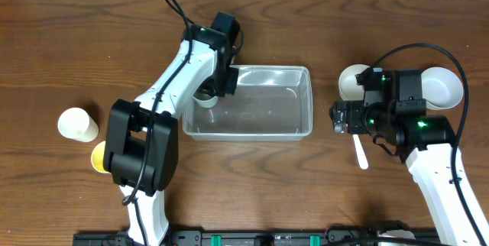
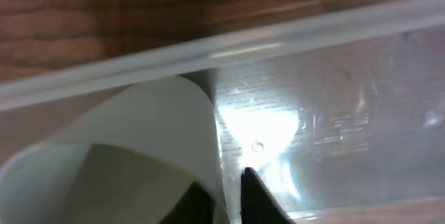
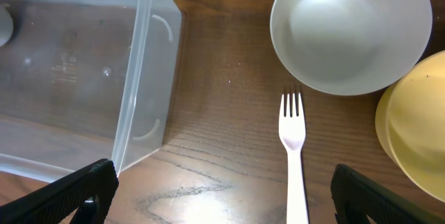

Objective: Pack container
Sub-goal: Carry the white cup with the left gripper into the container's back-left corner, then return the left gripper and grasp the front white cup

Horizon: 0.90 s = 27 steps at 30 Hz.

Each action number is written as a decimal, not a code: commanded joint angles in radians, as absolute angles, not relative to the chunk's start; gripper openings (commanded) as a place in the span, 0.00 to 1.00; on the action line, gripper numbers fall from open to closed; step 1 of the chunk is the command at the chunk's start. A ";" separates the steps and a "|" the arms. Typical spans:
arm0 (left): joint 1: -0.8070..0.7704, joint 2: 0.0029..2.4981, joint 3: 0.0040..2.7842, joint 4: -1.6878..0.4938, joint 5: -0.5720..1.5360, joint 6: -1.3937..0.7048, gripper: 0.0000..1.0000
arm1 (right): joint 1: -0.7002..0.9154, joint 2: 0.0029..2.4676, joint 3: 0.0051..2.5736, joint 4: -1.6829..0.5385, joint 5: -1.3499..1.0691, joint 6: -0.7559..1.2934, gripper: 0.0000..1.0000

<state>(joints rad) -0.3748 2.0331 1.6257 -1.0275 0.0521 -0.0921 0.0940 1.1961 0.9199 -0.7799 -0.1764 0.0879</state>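
The clear container (image 1: 263,127) lies in the middle of the table. My left gripper (image 1: 211,92) reaches into its left end and is shut on the wall of a white cup (image 1: 206,99), one finger inside the cup and one outside. In the left wrist view the cup (image 2: 139,133) fills the lower left, the fingers (image 2: 229,200) pinch its wall, and the container's rim (image 2: 292,40) runs across above. My right gripper (image 1: 338,118) is open and empty just right of the container. In the right wrist view its fingers (image 3: 222,203) straddle the white fork beside the container's corner (image 3: 142,113).
A white fork (image 1: 361,154) lies under the right arm and also shows in the right wrist view (image 3: 293,147). A pale bowl (image 1: 351,82) and a white bowl (image 1: 445,87) sit at right; the right wrist view shows a white bowl (image 3: 351,29) and a yellow bowl (image 3: 417,133). A white cup (image 1: 79,124) and a yellow item (image 1: 98,156) sit at left.
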 commanded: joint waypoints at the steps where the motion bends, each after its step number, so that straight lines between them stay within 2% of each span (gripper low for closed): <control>1: -0.371 2.038 1.621 -1.031 0.044 -0.086 0.30 | 0.097 1.197 0.937 -0.779 -0.184 0.096 0.99; 6: -0.371 2.028 1.626 -1.034 0.044 -0.086 0.46 | 0.097 1.197 0.937 -0.779 -0.184 0.096 0.99; 12: -0.371 1.919 1.692 -1.100 0.028 -0.087 0.54 | 0.097 1.197 0.937 -0.778 -0.183 0.096 0.99; 14: -0.371 1.846 1.705 -1.119 -0.020 -0.087 0.56 | 0.097 1.197 0.937 -0.778 -0.183 0.093 0.99; 18: -0.353 1.673 1.705 -1.173 -0.163 -0.128 0.71 | 0.097 1.197 0.937 -0.779 -0.168 0.088 0.99; 21: -0.286 1.562 1.704 -1.232 -0.205 -0.211 0.75 | 0.097 1.197 0.937 -0.781 -0.165 0.088 0.99; 27: -0.006 1.461 1.678 -1.301 -0.200 -0.321 0.79 | 0.097 1.197 0.937 -0.782 -0.165 0.089 0.99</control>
<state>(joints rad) -0.1112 1.4483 1.7058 -1.2900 -0.1638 -0.2390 0.0940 1.1961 0.9199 -0.7818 -0.1684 0.0875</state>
